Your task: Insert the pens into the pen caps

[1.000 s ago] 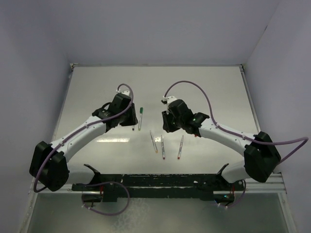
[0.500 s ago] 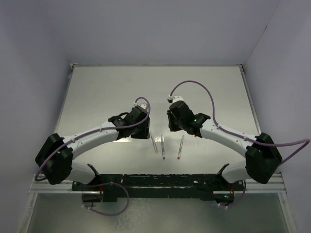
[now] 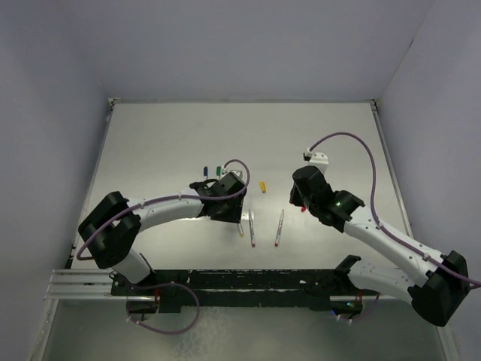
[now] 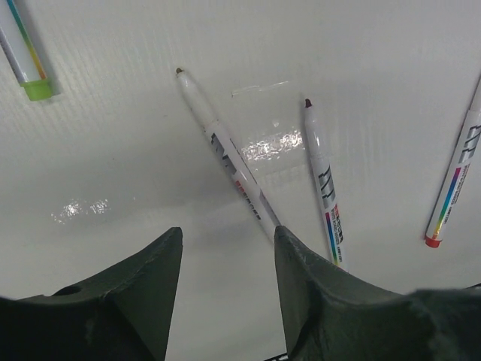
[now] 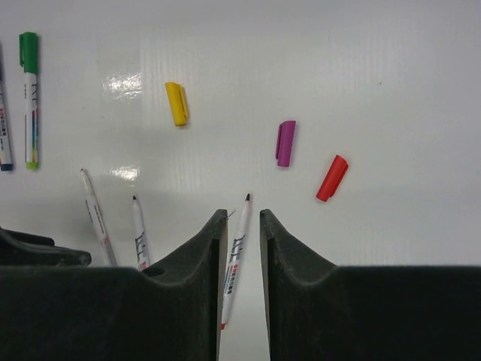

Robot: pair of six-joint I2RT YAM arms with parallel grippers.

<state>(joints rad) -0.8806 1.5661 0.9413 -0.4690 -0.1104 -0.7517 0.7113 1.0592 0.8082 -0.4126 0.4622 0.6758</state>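
The left pincer (image 4: pixel 227 232) hangs released, fingers wide, over the leftmost bare pen (image 4: pixel 225 154), which lies mid-desk (image 3: pixel 165 135) towards the near edge. The right pincer (image 5: pixel 243 218) is parted only narrowly and, as far as its own camera shows, grasps nothing. The rightmost bare pen (image 5: pixel 241 226) lies on the desk below its gap.

All three bare pens have their long axes running from near edge to far edge, slightly splayed. Their writing tips point to the far edge and their coloured ends to the near edge. The yellow cap (image 5: pixel 176 103), purple cap (image 5: pixel 285 142) and red cap (image 5: pixel 331 178) lie loose beyond the tips, the red one nearest the right edge.

A finger coming down crooked could roll the thin pen away. It could also knock the middle bare pen (image 4: pixel 322 177), which lies just beside it. The right pincer's slim gap would likely shove a cap aside unless it widens first.
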